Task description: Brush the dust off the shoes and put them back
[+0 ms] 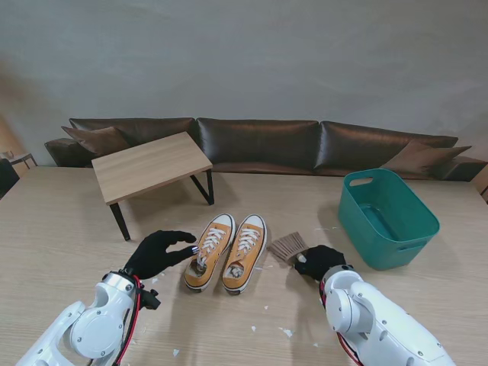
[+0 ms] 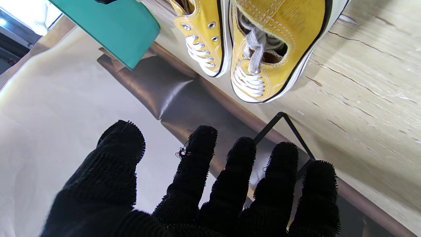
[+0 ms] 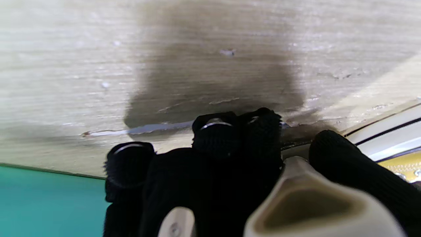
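While the right hand (image 1: 319,262) grips the brush (image 1: 287,246) just right of the shoes (image 1: 226,253), the left hand (image 1: 158,251) hovers spread beside them; brushing and returning them apparently remain.

Teal plastic basket (image 1: 389,217), upright, at the right of the wooden table top (image 1: 61,229). Small wooden bench (image 1: 150,165) with black legs left of the basket; dark brown sofa (image 1: 259,145) behind both. Scattered white flecks (image 1: 286,332) nearer to me than the basket.
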Motion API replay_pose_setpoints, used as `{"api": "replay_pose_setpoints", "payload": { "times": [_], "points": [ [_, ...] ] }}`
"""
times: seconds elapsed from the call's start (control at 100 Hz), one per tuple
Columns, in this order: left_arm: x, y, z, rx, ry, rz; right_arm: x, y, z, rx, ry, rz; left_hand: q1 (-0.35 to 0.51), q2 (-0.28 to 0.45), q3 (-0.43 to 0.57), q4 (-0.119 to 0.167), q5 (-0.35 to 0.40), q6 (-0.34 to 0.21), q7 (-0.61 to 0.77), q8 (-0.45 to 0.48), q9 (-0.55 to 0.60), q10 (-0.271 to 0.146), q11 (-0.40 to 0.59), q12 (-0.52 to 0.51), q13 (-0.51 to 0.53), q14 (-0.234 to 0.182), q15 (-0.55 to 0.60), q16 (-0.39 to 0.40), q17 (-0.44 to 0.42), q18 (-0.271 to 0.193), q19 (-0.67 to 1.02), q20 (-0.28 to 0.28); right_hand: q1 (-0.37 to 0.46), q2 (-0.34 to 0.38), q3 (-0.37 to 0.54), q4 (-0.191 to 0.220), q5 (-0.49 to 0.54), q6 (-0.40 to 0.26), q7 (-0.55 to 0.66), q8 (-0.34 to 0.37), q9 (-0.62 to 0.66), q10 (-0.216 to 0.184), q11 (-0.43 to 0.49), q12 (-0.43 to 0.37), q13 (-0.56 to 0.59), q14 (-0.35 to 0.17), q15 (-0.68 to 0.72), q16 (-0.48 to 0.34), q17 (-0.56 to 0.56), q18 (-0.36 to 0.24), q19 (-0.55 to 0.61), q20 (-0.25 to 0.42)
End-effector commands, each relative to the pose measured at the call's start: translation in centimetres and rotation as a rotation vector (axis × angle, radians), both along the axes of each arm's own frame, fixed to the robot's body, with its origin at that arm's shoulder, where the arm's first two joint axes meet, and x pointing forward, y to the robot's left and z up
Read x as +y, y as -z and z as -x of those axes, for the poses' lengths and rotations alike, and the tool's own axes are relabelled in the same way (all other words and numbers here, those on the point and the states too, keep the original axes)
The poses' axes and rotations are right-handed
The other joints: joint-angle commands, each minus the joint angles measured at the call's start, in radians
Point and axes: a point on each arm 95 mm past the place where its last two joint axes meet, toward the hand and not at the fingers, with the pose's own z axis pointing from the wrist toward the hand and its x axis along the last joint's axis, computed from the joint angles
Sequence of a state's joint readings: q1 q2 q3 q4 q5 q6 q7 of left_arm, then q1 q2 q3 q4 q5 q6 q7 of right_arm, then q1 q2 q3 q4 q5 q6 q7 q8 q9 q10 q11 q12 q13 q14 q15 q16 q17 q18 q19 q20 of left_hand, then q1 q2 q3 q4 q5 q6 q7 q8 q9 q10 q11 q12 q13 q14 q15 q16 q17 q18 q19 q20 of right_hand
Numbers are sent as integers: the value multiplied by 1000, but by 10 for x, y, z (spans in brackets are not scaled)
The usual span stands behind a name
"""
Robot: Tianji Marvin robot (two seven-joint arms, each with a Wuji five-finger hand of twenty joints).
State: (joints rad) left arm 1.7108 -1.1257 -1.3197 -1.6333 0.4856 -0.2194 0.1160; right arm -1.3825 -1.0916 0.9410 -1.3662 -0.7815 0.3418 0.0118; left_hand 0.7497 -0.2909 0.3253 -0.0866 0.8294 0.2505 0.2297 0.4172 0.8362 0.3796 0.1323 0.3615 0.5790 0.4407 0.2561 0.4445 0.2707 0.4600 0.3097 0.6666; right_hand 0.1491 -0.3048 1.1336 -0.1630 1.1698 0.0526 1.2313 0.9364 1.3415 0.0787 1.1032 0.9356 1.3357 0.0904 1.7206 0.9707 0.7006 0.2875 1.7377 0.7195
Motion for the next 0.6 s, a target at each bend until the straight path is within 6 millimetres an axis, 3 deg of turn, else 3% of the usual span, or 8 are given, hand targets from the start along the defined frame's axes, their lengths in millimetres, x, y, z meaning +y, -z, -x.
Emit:
{"api": "replay_pose_setpoints", "payload": {
  "times": [0.0, 0.37, 0.59],
  "points": [
    [-1, 1, 1, 11, 9, -3, 7, -6, 2, -5, -16, -24, 24, 38, -29, 37, 5, 7, -5, 1, -4, 9, -6, 6, 35, 16, 7, 10, -15, 19, -32, 17, 46, 11, 100, 50, 115, 121, -35, 12, 111, 17, 122, 1, -26, -73, 95, 23, 460, 25, 115, 28],
    [0, 0, 2, 11, 11, -8, 7, -33, 2, -33, -7, -97, 26, 40, -35, 38, 4, 7, -5, 1, -7, 10, -7, 5, 30, 16, 4, 9, -18, 17, -33, 18, 62, -11, 125, 54, 150, 136, -60, 22, 110, 40, 150, -31, -27, -47, 97, 39, 461, 34, 132, 36],
    [1, -1, 2, 5, 13, -8, 18, -60, -3, -81, -17, -142, 25, 41, -41, 38, -7, 1, -11, -1, -21, 7, -11, 3, 9, 13, -8, 4, -26, 12, -36, 17, 67, -7, 112, 53, 142, 140, -67, 28, 109, 45, 144, -41, -27, -44, 93, 35, 459, 49, 121, 34]
  ]
}}
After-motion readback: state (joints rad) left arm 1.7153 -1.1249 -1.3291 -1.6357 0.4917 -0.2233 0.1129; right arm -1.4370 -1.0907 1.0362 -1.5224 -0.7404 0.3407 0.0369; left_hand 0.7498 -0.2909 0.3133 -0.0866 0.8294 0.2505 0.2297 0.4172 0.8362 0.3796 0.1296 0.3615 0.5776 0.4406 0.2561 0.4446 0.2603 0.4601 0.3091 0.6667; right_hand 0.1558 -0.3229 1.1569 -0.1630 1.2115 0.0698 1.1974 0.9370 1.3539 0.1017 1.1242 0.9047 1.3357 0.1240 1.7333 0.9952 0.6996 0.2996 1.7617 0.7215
